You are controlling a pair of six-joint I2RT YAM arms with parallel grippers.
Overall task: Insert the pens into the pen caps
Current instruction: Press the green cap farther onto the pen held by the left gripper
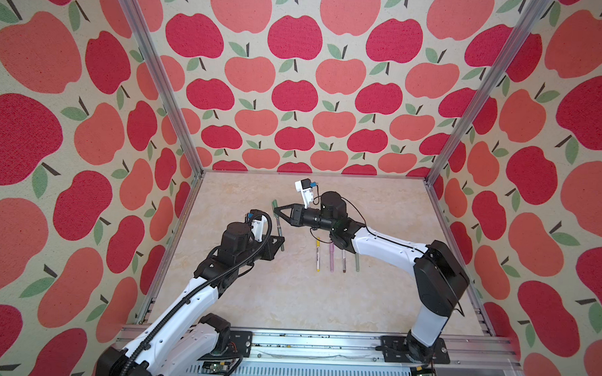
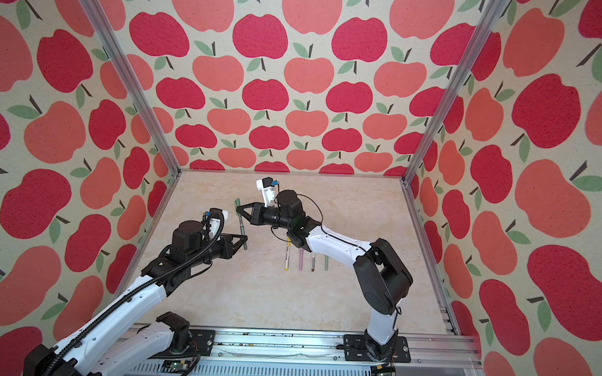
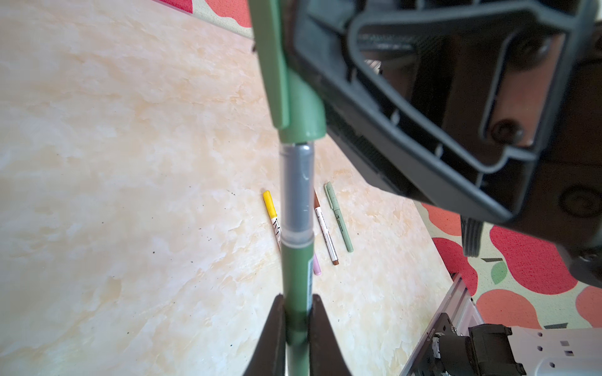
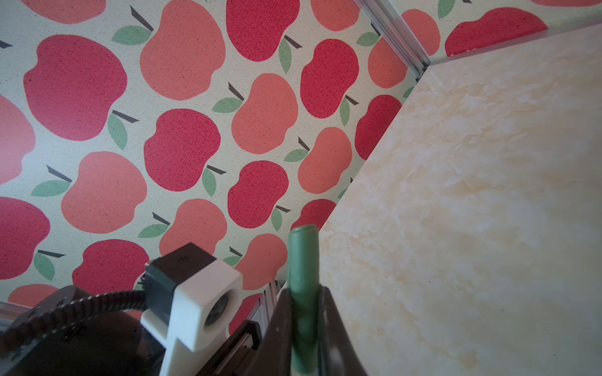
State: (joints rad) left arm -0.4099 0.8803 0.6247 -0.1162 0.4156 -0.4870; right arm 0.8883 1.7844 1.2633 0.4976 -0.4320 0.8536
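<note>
My left gripper point(image 3: 297, 299) is shut on the dark green pen point(image 3: 294, 260) at its barrel, above the table. The pen's grey front section point(image 3: 297, 188) reaches the mouth of the dark green pen cap point(image 3: 301, 110), which my right gripper point(image 4: 303, 289) is shut on. The tip is hidden inside the cap. In both top views the two grippers point(image 1: 281, 242) point(image 1: 276, 212) meet left of centre, pen point(image 2: 242, 224) and cap point(image 2: 237, 204) in one line. Yellow point(image 1: 318, 253), lilac-pink point(image 1: 331, 258), brown point(image 1: 343, 261) and sage green point(image 1: 357, 263) pens lie side by side on the table, each with its cap on.
The marble-patterned table point(image 1: 289, 298) is closed in by apple-patterned walls point(image 1: 296, 92) with metal corner posts point(image 1: 434, 173). A metal rail point(image 1: 321, 344) carrying both arm bases runs along the front edge. The right arm's forearm point(image 1: 387, 247) hangs over the far ends of the lying pens.
</note>
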